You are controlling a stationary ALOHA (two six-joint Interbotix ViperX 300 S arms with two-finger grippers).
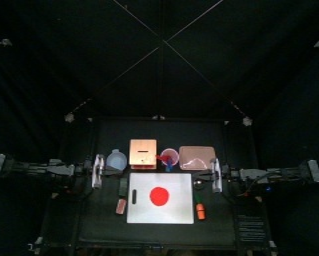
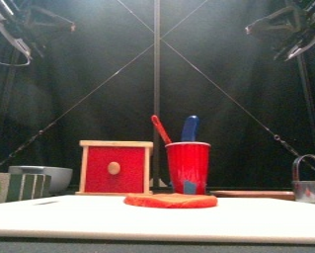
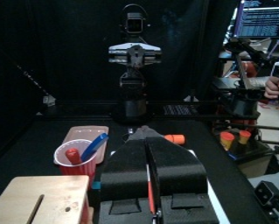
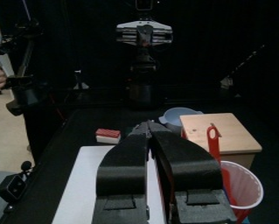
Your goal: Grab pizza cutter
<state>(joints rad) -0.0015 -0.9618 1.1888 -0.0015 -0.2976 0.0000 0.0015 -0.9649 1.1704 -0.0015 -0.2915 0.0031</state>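
No pizza cutter wheel shows clearly in any view. A red cup (image 2: 188, 166) stands mid-table with a red handle (image 2: 161, 128) and a blue handle (image 2: 191, 127) sticking out of it; their working ends are hidden inside. The cup also shows in the top view (image 1: 167, 157), the left wrist view (image 3: 72, 158) and the right wrist view (image 4: 242, 189). My left gripper (image 1: 98, 171) hangs at the table's left edge and my right gripper (image 1: 219, 177) at the right edge, both apart from the cup. In each wrist view the jaws lie together, holding nothing.
A wooden box (image 1: 142, 153) stands left of the cup, a grey bowl (image 1: 116, 159) beyond it, and a pink board (image 1: 197, 157) to the right. A white board (image 1: 182, 203) carries a red disc (image 1: 161, 194). Small red (image 1: 120, 205) and orange (image 1: 199, 211) pieces flank it. A person's hand (image 3: 274, 86) shows outside the pen.
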